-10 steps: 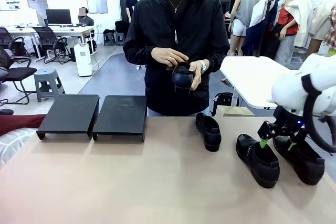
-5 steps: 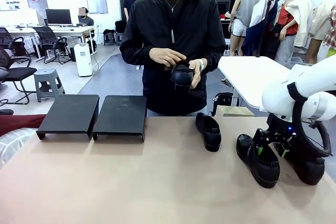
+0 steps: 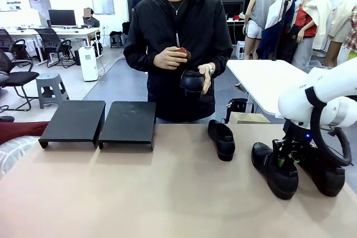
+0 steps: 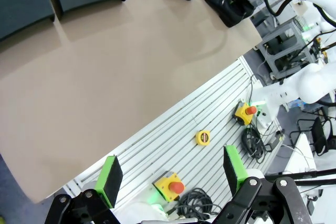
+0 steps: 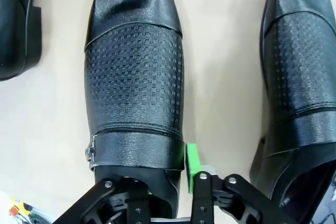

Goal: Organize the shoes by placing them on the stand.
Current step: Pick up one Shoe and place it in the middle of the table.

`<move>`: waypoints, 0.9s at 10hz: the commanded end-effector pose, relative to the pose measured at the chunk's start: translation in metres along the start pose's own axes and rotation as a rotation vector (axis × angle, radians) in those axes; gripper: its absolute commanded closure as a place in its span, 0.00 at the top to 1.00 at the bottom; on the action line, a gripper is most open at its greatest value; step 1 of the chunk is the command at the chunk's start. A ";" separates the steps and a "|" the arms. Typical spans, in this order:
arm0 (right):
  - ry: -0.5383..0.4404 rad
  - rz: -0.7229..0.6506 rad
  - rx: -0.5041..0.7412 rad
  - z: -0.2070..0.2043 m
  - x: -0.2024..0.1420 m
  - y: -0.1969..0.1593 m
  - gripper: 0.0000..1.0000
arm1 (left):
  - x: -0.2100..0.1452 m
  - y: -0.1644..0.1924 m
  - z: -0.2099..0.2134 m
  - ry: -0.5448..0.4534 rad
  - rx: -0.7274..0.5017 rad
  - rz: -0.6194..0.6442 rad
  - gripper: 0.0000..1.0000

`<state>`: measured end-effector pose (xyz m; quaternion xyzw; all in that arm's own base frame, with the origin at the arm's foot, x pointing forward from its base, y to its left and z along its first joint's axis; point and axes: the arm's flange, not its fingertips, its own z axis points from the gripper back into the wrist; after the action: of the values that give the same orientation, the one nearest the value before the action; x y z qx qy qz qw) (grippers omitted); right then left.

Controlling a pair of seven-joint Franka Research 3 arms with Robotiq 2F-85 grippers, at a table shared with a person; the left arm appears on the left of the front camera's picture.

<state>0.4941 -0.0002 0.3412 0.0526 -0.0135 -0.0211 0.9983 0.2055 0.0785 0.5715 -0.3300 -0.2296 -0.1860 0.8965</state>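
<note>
The shoe (image 5: 134,77) lies near the table's (image 3: 139,193) right edge, long axis running far to near, with its heel at the right gripper (image 5: 168,176). One green pad sits outside the heel wall and the other finger is inside the shoe's opening, but I cannot tell if it pinches. The stand (image 3: 100,121) is well apart, at the far left. The left gripper (image 4: 172,174) gapes wide, empty. No print is readable.

4 black shoes: 3 on table (image 3: 139,193) at 2–3 o'clock (far shoe (image 3: 221,139), middle shoe (image 3: 279,185), outer shoe (image 3: 326,176)), plus held shoe (image 3: 193,82) at 12. 2 stand platforms at 10–11 o'clock: left platform (image 3: 73,120), right platform (image 3: 129,121). 2 grippers: left gripper (image 4: 172,171), right gripper (image 3: 283,159). 1 person (image 3: 178,26) at the table. 2 yellow e-stop boxes: near box (image 4: 168,186), far box (image 4: 245,113).
</note>
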 end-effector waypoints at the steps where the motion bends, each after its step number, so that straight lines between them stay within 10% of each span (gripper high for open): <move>1: 0.026 0.024 -0.030 0.007 0.000 0.000 0.00 | 0.000 0.001 0.001 -0.008 -0.026 -0.014 1.00; 5: -0.004 0.028 -0.002 0.037 -0.020 0.000 0.00 | 0.000 0.001 0.001 -0.008 -0.026 -0.014 1.00; 9: -0.034 0.018 -0.007 0.157 -0.134 0.013 0.00 | 0.000 0.001 0.001 -0.008 -0.026 -0.014 1.00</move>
<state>0.3940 0.0006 0.4707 0.0663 -0.0301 -0.0037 0.9973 0.2058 0.0787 0.5715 -0.3301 -0.2292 -0.1856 0.8967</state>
